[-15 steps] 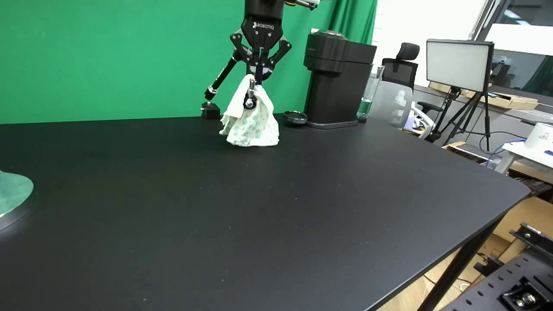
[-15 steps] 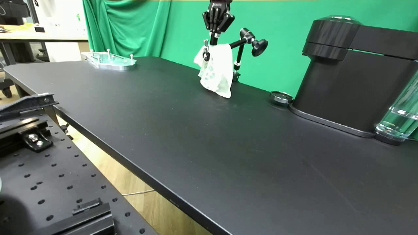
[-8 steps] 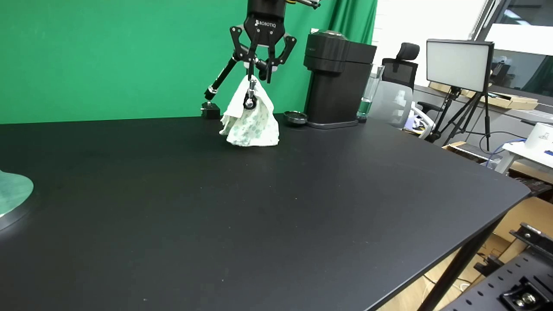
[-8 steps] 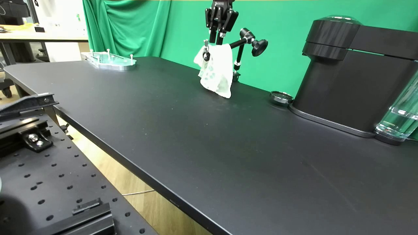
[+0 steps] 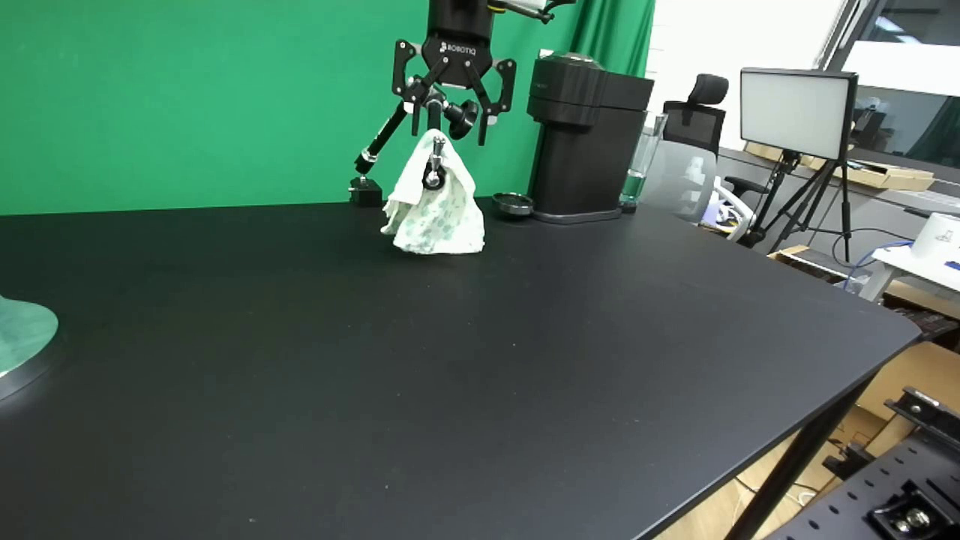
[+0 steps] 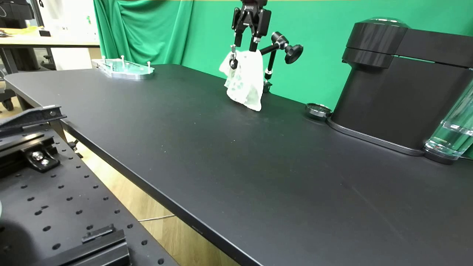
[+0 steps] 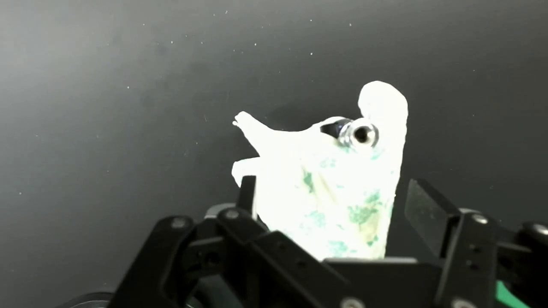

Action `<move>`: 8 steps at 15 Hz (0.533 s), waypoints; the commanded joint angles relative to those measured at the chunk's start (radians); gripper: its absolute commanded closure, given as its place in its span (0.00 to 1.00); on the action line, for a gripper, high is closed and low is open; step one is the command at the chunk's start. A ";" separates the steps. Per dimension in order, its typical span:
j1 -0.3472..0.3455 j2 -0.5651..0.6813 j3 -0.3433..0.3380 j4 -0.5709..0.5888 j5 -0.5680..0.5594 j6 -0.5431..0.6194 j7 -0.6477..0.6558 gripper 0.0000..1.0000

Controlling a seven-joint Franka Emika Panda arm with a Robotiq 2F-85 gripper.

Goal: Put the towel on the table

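Wrist view: we look down on the towel (image 7: 329, 188), white with green blotches, between the fingers (image 7: 428, 218) of the gripper (image 7: 333, 182); a hollow metal end (image 7: 359, 133) shows face-on at its edge.
Exterior views: both give us the height, gripper at the towel's peak, black jointed stand (image 6: 271, 63) behind.
Jaws: parted wide, a finger to either side of the towel's top; contact we cannot tell.
Towel: hangs on the stand near the back edge of the table (image 5: 450, 375), long axis about upright, narrow peak up, hem flaring down; we cannot tell whether the hem touches.
Table: black, pale-flecked; it bears a black coffee machine (image 6: 384, 99), a small round tray (image 6: 317, 111) just beside it and, in an exterior view, a clear plate (image 6: 127, 74) with posts.
Room: green backdrop (image 5: 187, 105) behind; in an exterior view we note a monitor (image 5: 797, 112) and an office chair (image 5: 694, 126).
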 commanded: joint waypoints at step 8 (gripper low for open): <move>0.018 0.048 -0.015 0.068 0.032 -0.032 0.059 0.85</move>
